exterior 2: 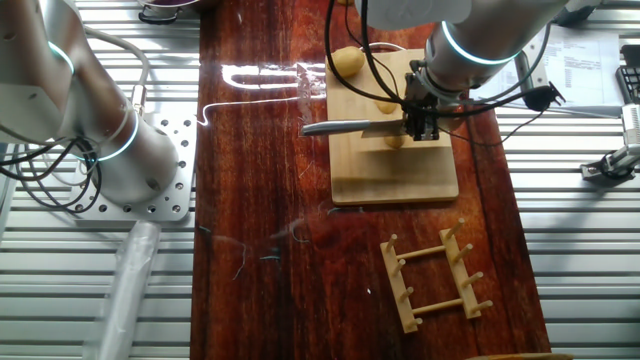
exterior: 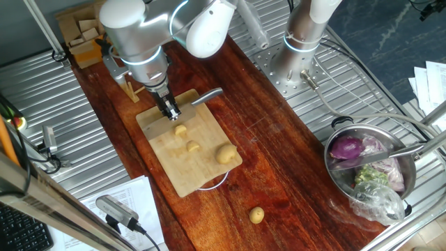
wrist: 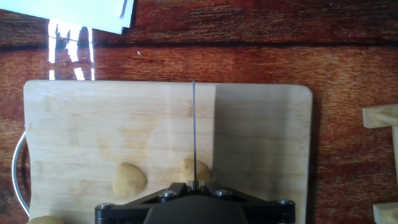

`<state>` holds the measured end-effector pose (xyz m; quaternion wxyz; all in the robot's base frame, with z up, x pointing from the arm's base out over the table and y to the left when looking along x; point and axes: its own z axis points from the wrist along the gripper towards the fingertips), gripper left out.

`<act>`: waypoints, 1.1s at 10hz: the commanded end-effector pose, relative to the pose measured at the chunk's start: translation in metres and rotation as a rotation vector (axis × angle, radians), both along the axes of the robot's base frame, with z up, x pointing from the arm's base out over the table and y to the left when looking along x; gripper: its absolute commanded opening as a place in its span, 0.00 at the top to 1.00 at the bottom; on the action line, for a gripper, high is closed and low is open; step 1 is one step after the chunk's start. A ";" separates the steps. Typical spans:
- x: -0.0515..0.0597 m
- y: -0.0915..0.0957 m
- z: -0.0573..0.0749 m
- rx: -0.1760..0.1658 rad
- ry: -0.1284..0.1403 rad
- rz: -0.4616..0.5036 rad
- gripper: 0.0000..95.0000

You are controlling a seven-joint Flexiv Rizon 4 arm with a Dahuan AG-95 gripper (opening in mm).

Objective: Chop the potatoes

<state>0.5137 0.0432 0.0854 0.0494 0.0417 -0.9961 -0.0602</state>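
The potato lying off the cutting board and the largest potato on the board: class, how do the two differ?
The stray potato rests on the bare dark wooden tabletop, while the largest potato sits on the pale cutting board. The stray one looks smaller than the largest one. The stray one lies far from the claw and its knife; the largest one lies nearer. Both are rounded, yellow-tan and look uncut.
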 end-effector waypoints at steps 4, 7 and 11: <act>0.001 0.003 -0.011 -0.001 -0.011 -0.003 1.00; 0.001 0.003 -0.012 -0.012 -0.012 0.006 1.00; 0.002 0.004 -0.018 -0.015 -0.016 -0.002 1.00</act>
